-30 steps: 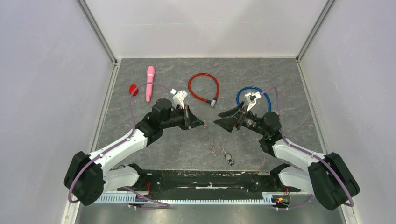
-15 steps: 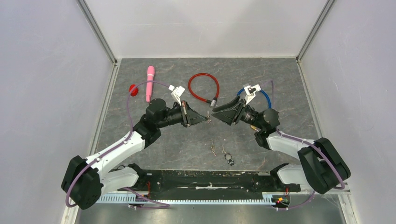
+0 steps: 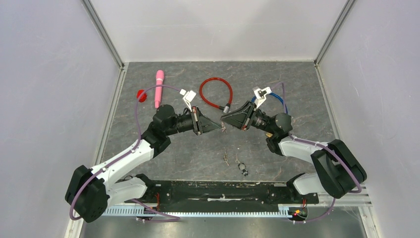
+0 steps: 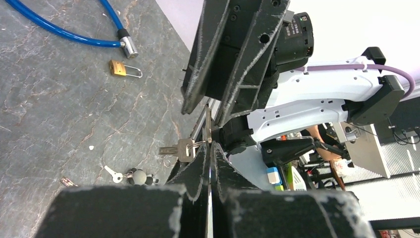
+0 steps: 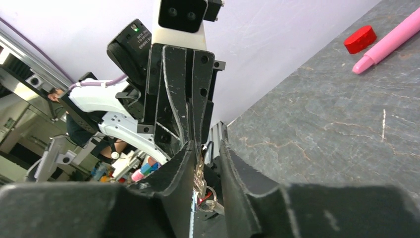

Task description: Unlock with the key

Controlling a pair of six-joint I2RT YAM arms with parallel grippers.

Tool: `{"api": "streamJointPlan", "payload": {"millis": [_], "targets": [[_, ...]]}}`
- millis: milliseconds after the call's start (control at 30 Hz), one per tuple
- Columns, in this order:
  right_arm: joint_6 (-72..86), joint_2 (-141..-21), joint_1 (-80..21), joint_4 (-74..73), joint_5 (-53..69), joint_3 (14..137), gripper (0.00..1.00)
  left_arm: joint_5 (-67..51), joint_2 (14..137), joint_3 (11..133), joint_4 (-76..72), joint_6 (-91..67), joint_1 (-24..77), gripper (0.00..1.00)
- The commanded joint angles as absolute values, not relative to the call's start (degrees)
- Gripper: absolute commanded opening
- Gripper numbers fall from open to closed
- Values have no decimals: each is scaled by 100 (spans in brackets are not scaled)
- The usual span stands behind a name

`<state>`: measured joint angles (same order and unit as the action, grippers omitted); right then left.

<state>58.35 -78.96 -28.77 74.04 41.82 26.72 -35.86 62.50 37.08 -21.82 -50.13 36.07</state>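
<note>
My left gripper [image 3: 217, 127] [image 4: 209, 148] is shut on a silver key [image 4: 208, 124] held above the table's middle, with a second key [image 4: 179, 148] dangling from its ring. My right gripper [image 3: 224, 121] [image 5: 205, 153] faces it tip to tip. Its jaws stand narrowly apart around the keys [image 5: 200, 178], with a gap still showing on one side. A small brass padlock [image 4: 119, 68] lies on the table beside the blue cable lock [image 4: 49, 25] [image 3: 283, 100]. The red cable lock [image 3: 215, 91] lies behind the grippers.
A pink marker [image 3: 158, 88] and a red cap [image 3: 141, 95] lie at the back left. Two other small key sets [image 3: 226, 158] [image 3: 242, 169] lie near the front. Grey walls close in the table on three sides.
The right gripper has swung left up to the left gripper's tip and narrowed its jaws around the held key. The left arm has shifted only slightly.
</note>
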Motion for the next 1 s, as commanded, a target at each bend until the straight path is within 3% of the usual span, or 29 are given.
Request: {"api": "streamJointPlan", "payload": {"millis": [0, 100, 167, 233, 400, 467, 633, 967], "targets": [[6083, -7954, -2913, 8138, 4276, 2892, 21, -3771, 6161, 3669, -2546, -5174, 3605, 2], [6119, -7939, -2922, 8184, 4274, 2883, 3, -3729, 6136, 3663, -2538, -5177, 3604, 2], [6101, -7896, -2916, 8135, 4248, 2853, 0, -3657, 6113, 3640, -2512, -5177, 3604, 3], [6055, -7809, -2918, 8061, 4170, 2798, 0, -3489, 6041, 3599, -2458, -5160, 3604, 14], [5276, -7238, -2933, 6772, 3678, 2737, 0, -3022, 5755, 3476, -2423, -5133, 3604, 60], [4838, -6949, -2969, 6098, 3435, 2798, 0, -2980, 5700, 3442, -2513, -5145, 3604, 69], [4263, -6490, -3019, 5056, 3110, 2988, 0, -2978, 5727, 3194, -3406, -5409, 3612, 73], [4599, -6216, -3084, 5059, 2719, 2892, 0, -3008, 6164, 3267, -4359, -5582, 3885, 69]]}}
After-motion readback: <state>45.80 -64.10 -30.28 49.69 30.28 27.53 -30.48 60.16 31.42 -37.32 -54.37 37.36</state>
